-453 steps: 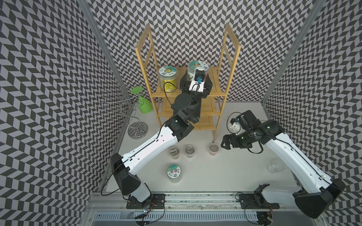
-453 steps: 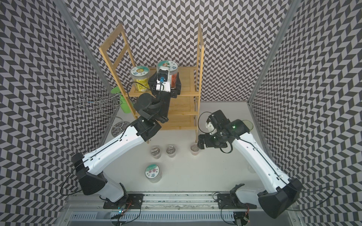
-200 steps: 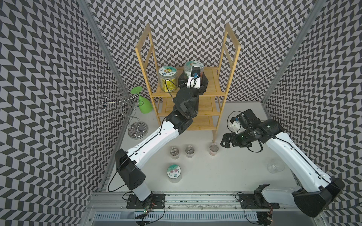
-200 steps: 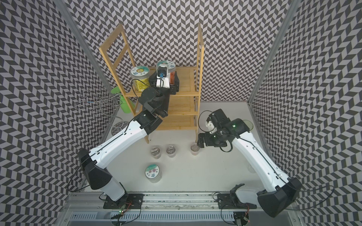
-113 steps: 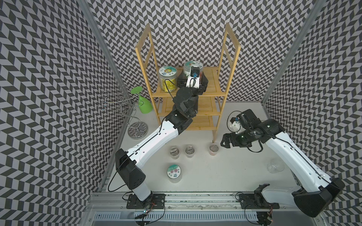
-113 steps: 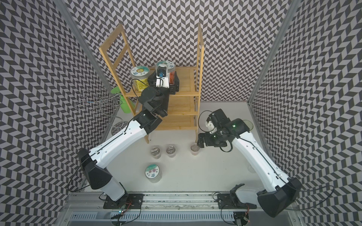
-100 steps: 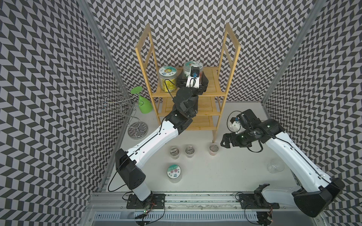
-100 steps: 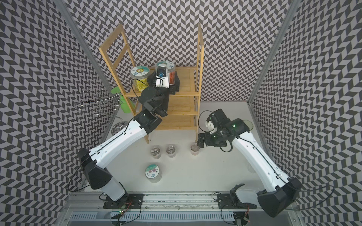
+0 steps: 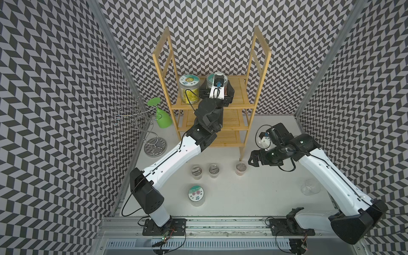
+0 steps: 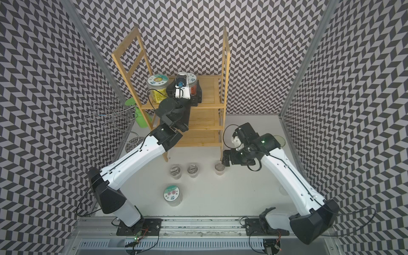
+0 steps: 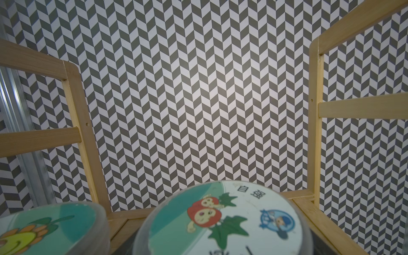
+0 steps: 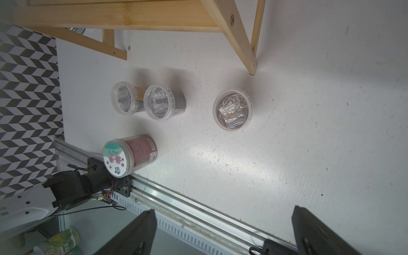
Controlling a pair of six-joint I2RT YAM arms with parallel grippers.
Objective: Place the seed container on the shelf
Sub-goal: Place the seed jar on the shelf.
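Seed container (image 11: 223, 218), likely a light, rigid, slick jar, stands on the far shelf's (image 9: 239, 92) top tier. Left gripper (image 9: 217, 92) flanks its sides, the best hold; we cannot tell if it clamps. Right gripper (image 9: 252, 159) gapes empty.

Black-and-white chevron walls (image 9: 209, 22) on three sides; scuffed white tabletop (image 9: 254, 194); aluminium rail (image 9: 220, 223) along near edge.
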